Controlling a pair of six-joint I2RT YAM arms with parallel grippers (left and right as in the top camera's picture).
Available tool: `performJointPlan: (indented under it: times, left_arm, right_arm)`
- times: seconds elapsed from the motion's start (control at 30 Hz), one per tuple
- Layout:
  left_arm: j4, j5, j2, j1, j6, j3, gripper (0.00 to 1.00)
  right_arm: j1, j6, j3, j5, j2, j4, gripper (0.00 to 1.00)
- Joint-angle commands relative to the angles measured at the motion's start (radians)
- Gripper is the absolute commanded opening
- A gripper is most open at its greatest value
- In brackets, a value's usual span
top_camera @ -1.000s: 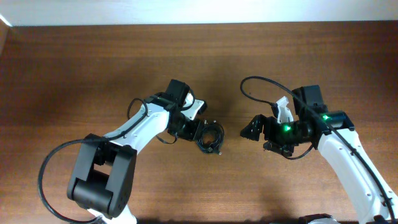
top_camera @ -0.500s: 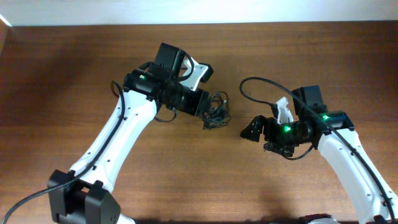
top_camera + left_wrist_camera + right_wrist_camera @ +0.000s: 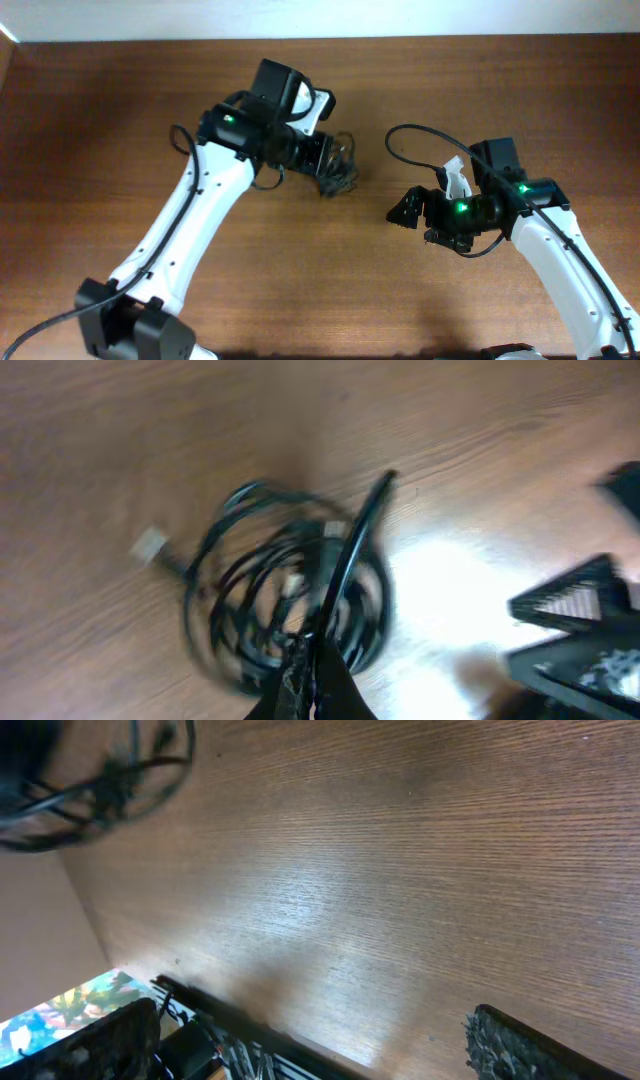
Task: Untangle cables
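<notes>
The left gripper (image 3: 324, 168) is pinched tight on a strand of the cables (image 3: 342, 172), a roundish knotted bundle at its tip (blurred in the wrist view, but lifted off the table). To its right stands the right gripper (image 3: 408, 212), spread wide and empty, near but apart. The bare wooden tabletop (image 3: 330, 300) between them leaves room to pull.

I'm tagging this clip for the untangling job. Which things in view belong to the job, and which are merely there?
Belongs to the job:
cables, one knotted bundle
left gripper, shut on the cables
right gripper, open, apart from the bundle

Merely there:
wooden table
thick black cord wired to the right arm
</notes>
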Motion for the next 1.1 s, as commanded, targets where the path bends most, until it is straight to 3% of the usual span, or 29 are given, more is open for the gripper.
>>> performJointPlan:
  times: [0.0, 0.23, 0.4, 0.57, 0.8, 0.93, 1.0, 1.07]
  left_arm:
    - [0.000, -0.069, 0.034, -0.018, -0.019, 0.005, 0.00]
    - [-0.083, 0.061, -0.033, 0.011, -0.017, 0.228, 0.00]
    - [-0.100, -0.261, -0.012, -0.076, -0.043, 0.126, 0.00]
    - [-0.075, -0.253, 0.044, -0.127, -0.050, 0.058, 0.00]
    - [-0.126, -0.254, -0.064, -0.127, -0.040, 0.314, 0.00]
    - [-0.136, -0.322, -0.088, -0.127, -0.043, 0.318, 0.00]
    - [-0.166, -0.335, -0.065, -0.127, -0.106, 0.283, 0.00]
    - [-0.172, -0.281, -0.035, -0.127, -0.251, 0.233, 0.00]
  right_arm:
    - [0.005, -0.006, -0.001, 0.011, 0.005, -0.003, 0.98]
    - [0.005, -0.003, -0.001, 0.012, 0.005, 0.003, 0.98]
    - [0.005, -0.002, -0.001, 0.012, 0.005, 0.015, 0.98]
    - [0.005, -0.002, -0.001, 0.012, 0.005, 0.010, 0.98]
    - [0.005, -0.002, -0.001, 0.012, 0.005, 0.006, 0.98]
    - [0.005, -0.002, -0.001, 0.012, 0.005, 0.009, 0.98]
    - [0.005, 0.005, -0.001, 0.011, 0.005, 0.011, 0.98]
    - [0.005, 0.005, -0.001, -0.035, 0.005, 0.027, 0.98]
